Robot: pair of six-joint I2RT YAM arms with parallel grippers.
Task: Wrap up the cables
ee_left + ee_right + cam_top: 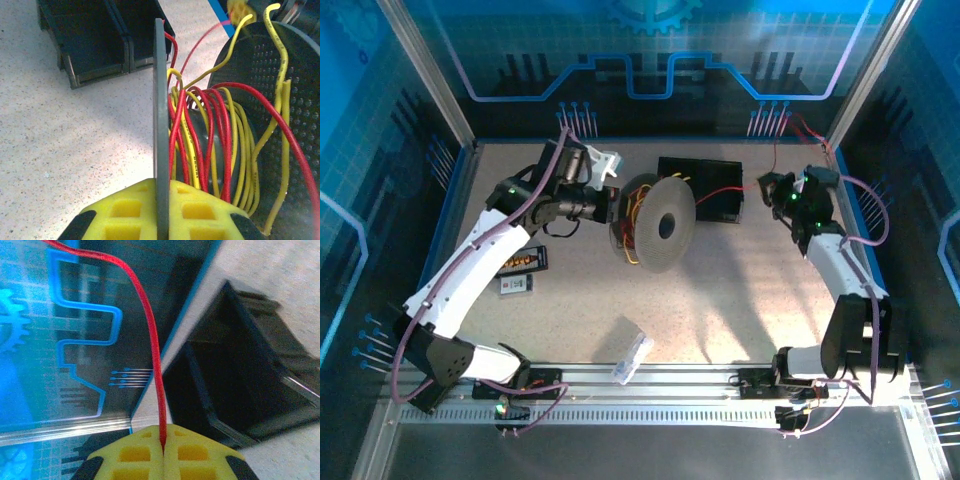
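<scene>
Midway across the speckled surface (720, 300), thin yellow and red cables (200, 140) sit loosely coiled on a black round spool (660, 225). Its grey flange (160, 100) is clamped by the left jaws. On the right, the right jaws pinch one red strand (150, 330). The wire looks light, springy and slippery, best pinched near its free end under gentle tension.

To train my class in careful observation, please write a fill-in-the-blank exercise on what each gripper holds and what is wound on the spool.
1. The wire pinched in the right gripper is coloured ___.
2. The left gripper is shut on the thin grey flange of the round ___.
3. The cables looped around its core are red and ___.

Missing words: red; spool; yellow.
</scene>
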